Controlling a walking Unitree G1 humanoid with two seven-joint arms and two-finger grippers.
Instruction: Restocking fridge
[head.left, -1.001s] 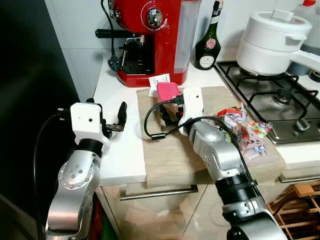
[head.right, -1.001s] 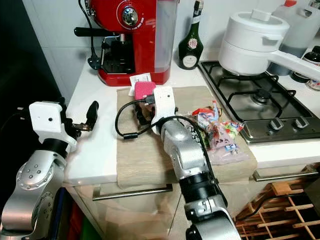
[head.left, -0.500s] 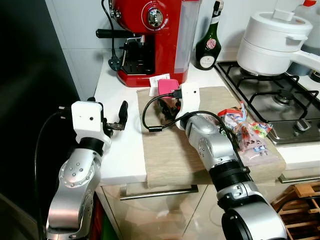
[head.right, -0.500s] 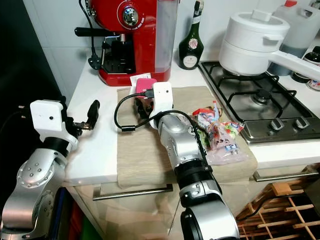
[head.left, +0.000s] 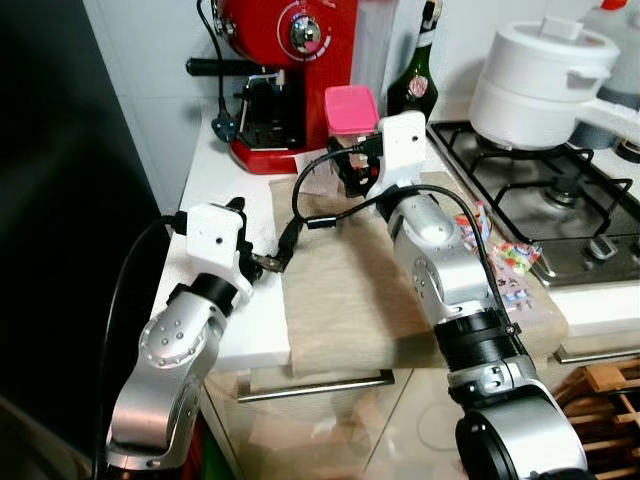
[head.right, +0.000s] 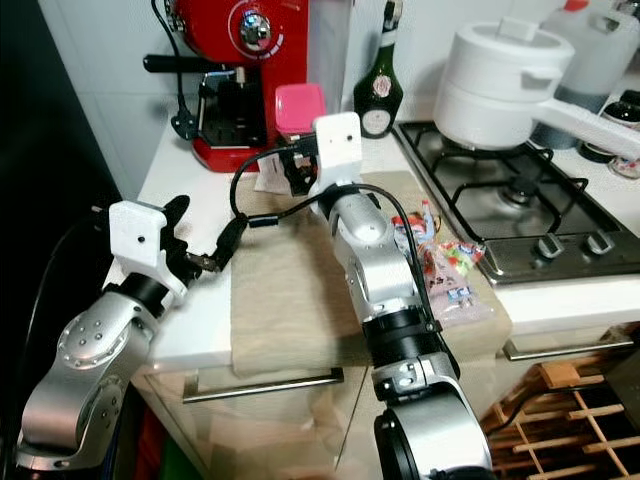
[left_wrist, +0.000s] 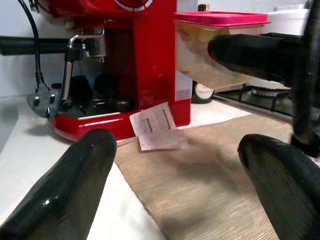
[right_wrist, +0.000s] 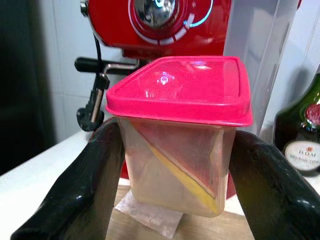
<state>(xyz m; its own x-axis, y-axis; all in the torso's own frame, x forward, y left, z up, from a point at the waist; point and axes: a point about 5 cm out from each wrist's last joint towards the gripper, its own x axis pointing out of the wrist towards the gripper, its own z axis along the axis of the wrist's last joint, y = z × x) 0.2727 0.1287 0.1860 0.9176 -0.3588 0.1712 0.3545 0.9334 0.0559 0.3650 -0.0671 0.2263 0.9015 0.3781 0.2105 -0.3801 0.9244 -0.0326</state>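
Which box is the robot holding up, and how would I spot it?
Find the big red coffee machine at the back of the white counter. Just in front of it, lifted above the beige mat, the right gripper clamps a small clear tub by its sides. Its bright pink lid and the yellow and pink food inside set it apart.

The container (right_wrist: 177, 135) in the black-fingered right end effector (right_wrist: 175, 175) has a bright pink lid over clear walls, with pink and yellow food inside. The espresso machine (head.left: 285, 75) at the far left is glossy red with black parts. The worktop (head.left: 225, 180) is white, its mat (head.left: 345, 290) beige. The bottle (head.right: 380, 85) is dark green with a cream label, the pot (head.left: 540, 85) white. The snack packets (head.left: 500, 270) are red and multicoloured.
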